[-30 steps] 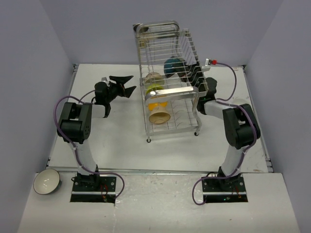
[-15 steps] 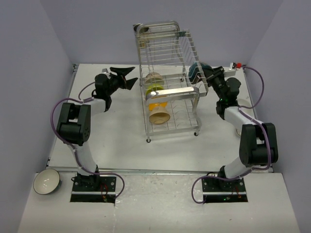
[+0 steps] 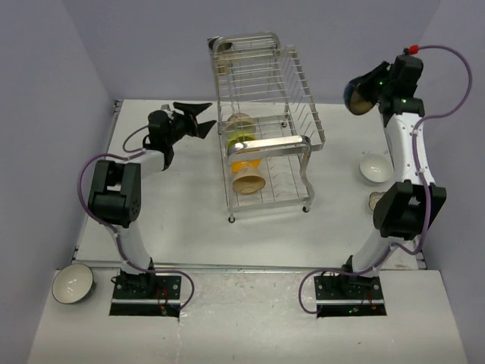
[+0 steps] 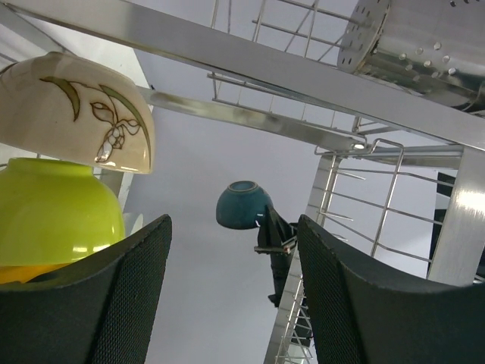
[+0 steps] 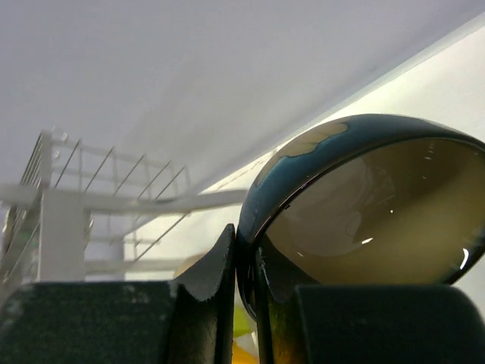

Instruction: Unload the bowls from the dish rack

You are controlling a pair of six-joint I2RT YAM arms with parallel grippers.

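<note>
The chrome dish rack stands mid-table. Its lower tier holds a cream patterned bowl, a lime bowl, a yellow bowl and a tan bowl. In the left wrist view the cream bowl and the lime bowl are close on the left. My left gripper is open and empty at the rack's left side. My right gripper is shut on the rim of a dark teal bowl, held high to the right of the rack; the bowl fills the right wrist view.
A white bowl and another small bowl, partly behind my right arm, sit on the table at the right. A white bowl sits off the table at the front left. A perforated metal cup hangs on the rack's top tier.
My right gripper has pulled the teal bowl out of the rack and lifted it up and to the right. My left gripper has risen slightly and stayed open.
</note>
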